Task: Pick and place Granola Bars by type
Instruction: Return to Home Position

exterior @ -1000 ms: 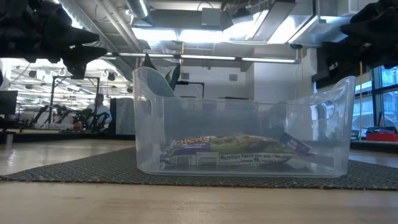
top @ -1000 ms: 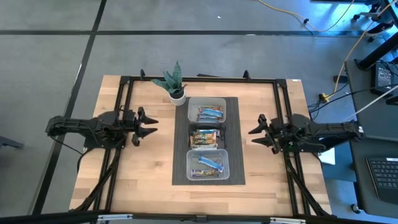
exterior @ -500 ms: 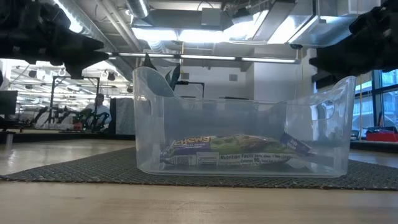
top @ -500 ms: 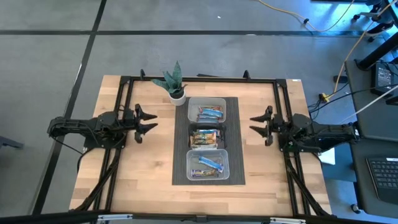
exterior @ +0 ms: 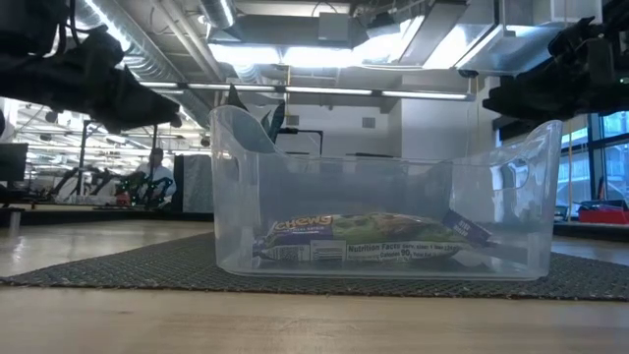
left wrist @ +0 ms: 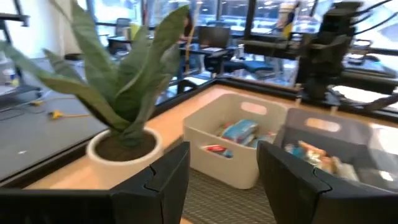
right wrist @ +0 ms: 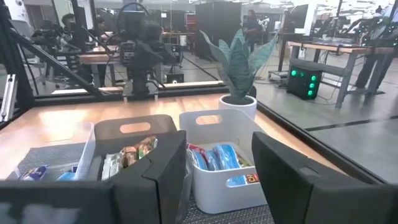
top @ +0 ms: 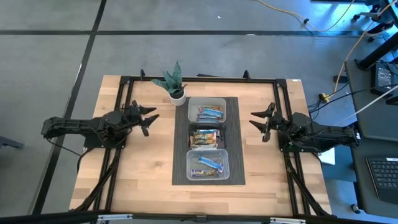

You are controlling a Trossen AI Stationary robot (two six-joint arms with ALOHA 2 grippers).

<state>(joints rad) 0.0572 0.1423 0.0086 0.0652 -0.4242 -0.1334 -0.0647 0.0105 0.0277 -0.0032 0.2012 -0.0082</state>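
Three bins (top: 207, 99) hold granola bars (top: 209, 113); left end effector (top: 149, 121) and right end effector (top: 257, 121) hang released.

1. "chewy", in pale letters, stands on the wrapper of a granola bar (exterior: 364, 231). The bar lies in the clear bin (exterior: 521, 197), lower than both end effectors, between the left end effector (top: 151, 119) and the right end effector (top: 255, 123).
2. "Nutrition Facts" stands on a white panel along the same wrapper's lower edge, to the right of that word and slightly lower. The finer print beside it cannot be read.
3. The bars in the bins ahead of each end effector carry print, but none is legible.
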